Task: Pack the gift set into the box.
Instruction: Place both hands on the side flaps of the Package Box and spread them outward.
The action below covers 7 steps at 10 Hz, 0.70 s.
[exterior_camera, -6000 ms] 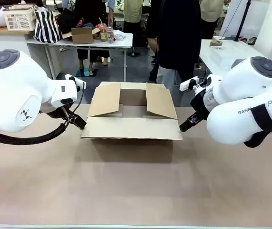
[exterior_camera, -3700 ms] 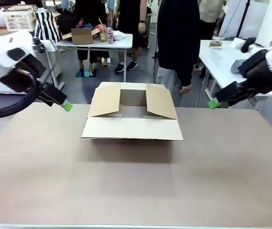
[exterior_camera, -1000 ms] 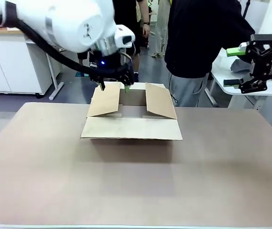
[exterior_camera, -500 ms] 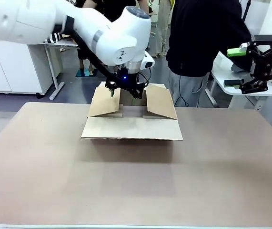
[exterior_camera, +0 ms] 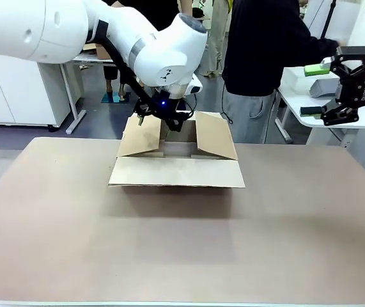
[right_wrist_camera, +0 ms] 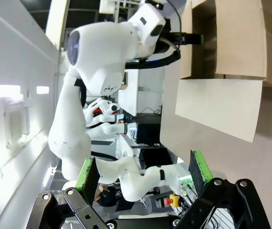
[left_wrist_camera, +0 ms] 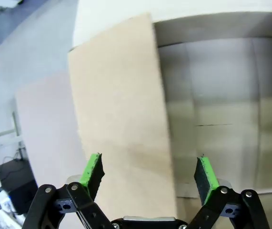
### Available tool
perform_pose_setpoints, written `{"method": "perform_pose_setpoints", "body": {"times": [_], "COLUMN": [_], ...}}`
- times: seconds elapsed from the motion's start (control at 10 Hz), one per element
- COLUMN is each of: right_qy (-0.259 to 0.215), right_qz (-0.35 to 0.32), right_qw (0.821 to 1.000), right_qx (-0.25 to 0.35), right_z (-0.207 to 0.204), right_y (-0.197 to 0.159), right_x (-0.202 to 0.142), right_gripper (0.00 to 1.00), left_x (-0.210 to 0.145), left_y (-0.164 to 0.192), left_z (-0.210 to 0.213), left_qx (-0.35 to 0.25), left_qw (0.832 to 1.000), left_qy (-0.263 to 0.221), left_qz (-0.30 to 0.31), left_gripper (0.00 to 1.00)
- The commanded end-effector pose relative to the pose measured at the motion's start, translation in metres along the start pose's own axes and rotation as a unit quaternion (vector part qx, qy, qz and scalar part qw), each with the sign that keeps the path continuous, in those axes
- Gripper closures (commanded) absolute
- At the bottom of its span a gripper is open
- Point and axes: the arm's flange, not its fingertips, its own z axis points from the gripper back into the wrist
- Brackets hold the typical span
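Observation:
The box [exterior_camera: 176, 171] is a shallow brown carton at the table's far middle, its four flaps spread open. My left gripper [exterior_camera: 158, 122] hangs open over the box's left flap, nothing between its fingers. In the left wrist view the open left gripper [left_wrist_camera: 148, 171] looks down on that flap [left_wrist_camera: 121, 114], with the bare box floor [left_wrist_camera: 221, 105] beside it. My right gripper [exterior_camera: 314, 90] is held open and high at the far right, off the table. In the right wrist view the open right gripper [right_wrist_camera: 143, 171] faces the box [right_wrist_camera: 231, 43] from afar. The gift set is out of view.
A person in a dark top [exterior_camera: 265, 45] stands just behind the box, one arm stretched toward a white side table [exterior_camera: 297, 89] at the right. The brown tabletop [exterior_camera: 182, 243] spreads wide in front of the box.
My left arm has swung in over the box and then eased slightly back toward the left flap. The right gripper has risen and moved a little sideways. The person's arm has reached out to the right.

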Motion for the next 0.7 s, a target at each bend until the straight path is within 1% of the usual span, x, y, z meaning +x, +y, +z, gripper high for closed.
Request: {"method": "perform_pose_setpoints", "body": {"times": [0.0, 0.3, 0.6], "right_qy": [0.002, 0.002, 0.002], "right_qz": [0.015, 0.015, 0.015], "right_qw": [1.0, 1.0, 1.0], "right_qx": [0.003, 0.003, 0.003], "right_z": [0.0, 0.0, 0.0], "right_y": [0.001, 0.001, 0.001], "right_x": [0.002, 0.002, 0.002], "right_gripper": [0.0, 0.0, 0.0], "left_x": [-0.009, -0.01, -0.012], "left_y": [-0.002, 0.001, 0.013], "left_z": [-0.007, -0.012, -0.002], "left_qx": [0.041, 0.044, 0.072], "left_qw": [0.999, 0.999, 0.997], "left_qy": [0.003, 0.009, -0.001], "left_qz": [0.0, 0.001, 0.001], "left_gripper": [0.0, 0.0, 0.0]}}
